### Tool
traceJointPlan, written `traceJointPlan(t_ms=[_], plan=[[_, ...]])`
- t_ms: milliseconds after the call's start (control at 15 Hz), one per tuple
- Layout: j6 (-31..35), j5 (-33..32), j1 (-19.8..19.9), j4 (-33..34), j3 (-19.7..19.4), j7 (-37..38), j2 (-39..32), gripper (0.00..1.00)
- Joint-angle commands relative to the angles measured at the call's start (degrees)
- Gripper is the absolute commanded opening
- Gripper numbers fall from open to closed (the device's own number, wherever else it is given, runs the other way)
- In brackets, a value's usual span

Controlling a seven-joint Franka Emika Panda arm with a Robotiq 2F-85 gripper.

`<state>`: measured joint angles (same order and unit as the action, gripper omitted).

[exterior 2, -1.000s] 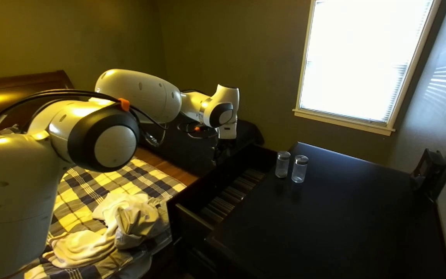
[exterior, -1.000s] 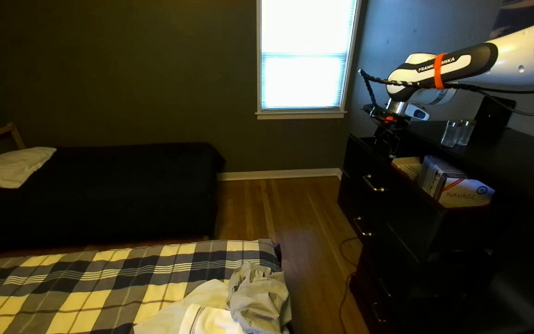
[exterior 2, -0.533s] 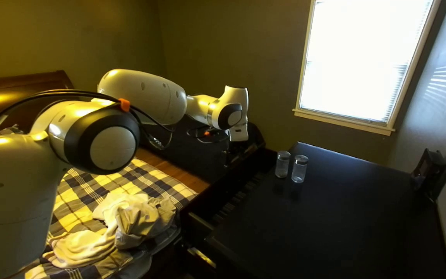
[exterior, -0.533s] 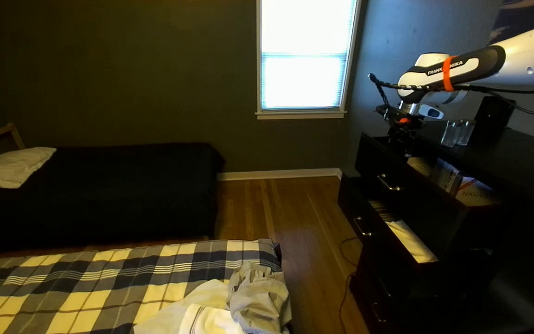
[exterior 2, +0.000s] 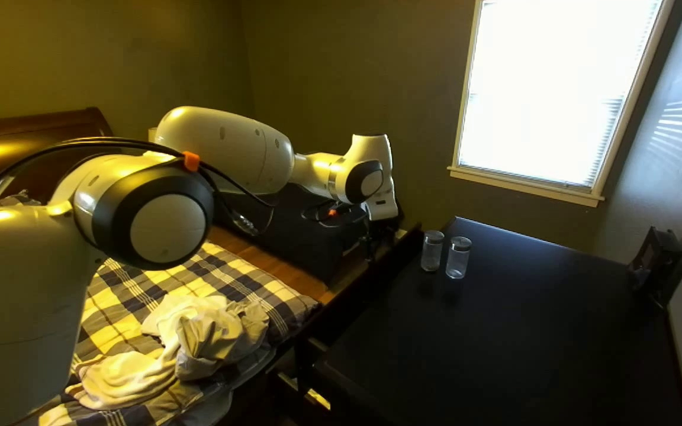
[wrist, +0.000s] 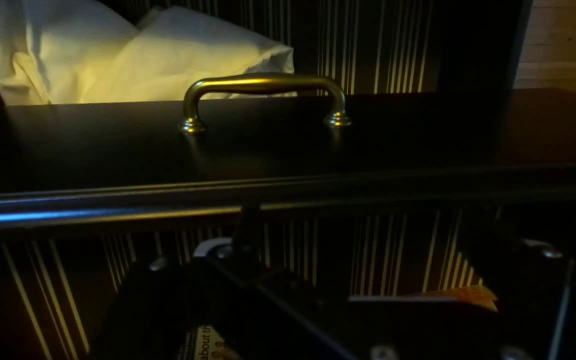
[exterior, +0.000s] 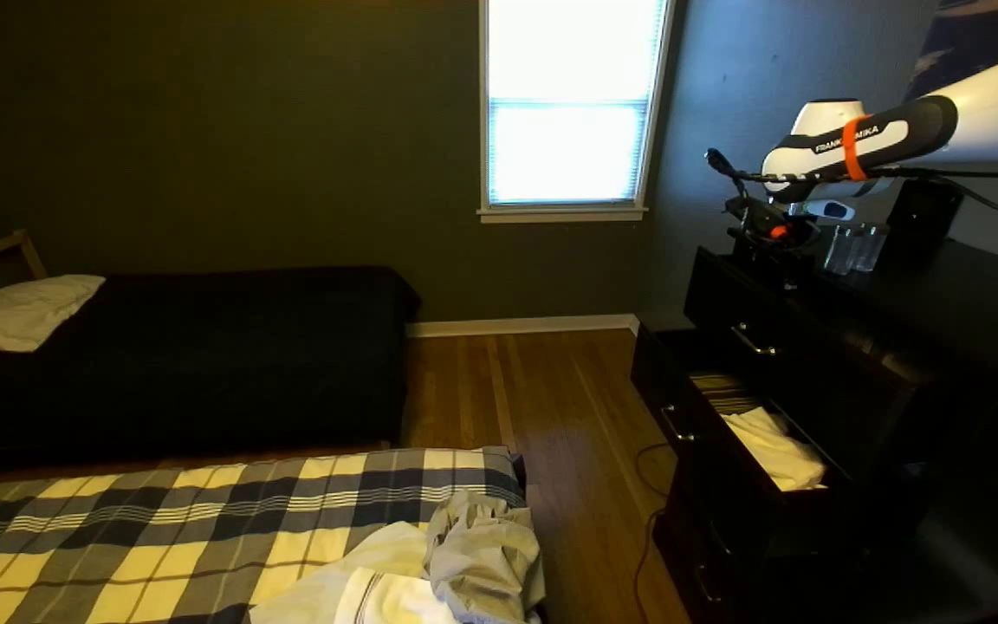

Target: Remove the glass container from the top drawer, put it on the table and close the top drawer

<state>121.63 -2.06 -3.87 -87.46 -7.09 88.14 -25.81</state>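
Two clear glass containers with metal lids (exterior 2: 432, 251) (exterior 2: 458, 258) stand upright side by side on the table, the black dresser top (exterior 2: 530, 337); they also show in an exterior view (exterior: 839, 251) (exterior: 869, 250). I cannot tell which one the task means. The top drawer (exterior: 819, 373) is partly open; its front and brass handle show in the wrist view (wrist: 268, 155). My gripper (exterior: 785, 279) points down at the drawer's front panel, far end. In the wrist view my gripper's dark fingers (wrist: 363, 220) are apart, empty, at the panel's inner edge.
A lower drawer (exterior: 681, 407) is open below, with a white cloth (exterior: 772, 446) inside. A black device (exterior 2: 660, 266) stands at the dresser's back. A plaid bed (exterior: 204, 537) with crumpled cloths (exterior: 482, 555) and a dark bed (exterior: 248, 355) stand in front of the dresser.
The top drawer has slid inward toward the dresser, and my arm has moved with it. The boxes inside are now mostly hidden. The lower open drawer with white cloth has come into view.
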Motion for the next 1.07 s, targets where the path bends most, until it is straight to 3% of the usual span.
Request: traceJointPlan(t_ms=[0, 533, 1000], plan=[[2.8, -3.3, 0.5, -2.9, -1.2, -0.3, 1.3, 1.00], [4.0, -7.1, 1.2, -3.4, -2.8, -0.1, 1.2, 1.00], [2.7, -11.4, -0.7, -4.7, -2.6, -0.5, 5.4, 1.00]])
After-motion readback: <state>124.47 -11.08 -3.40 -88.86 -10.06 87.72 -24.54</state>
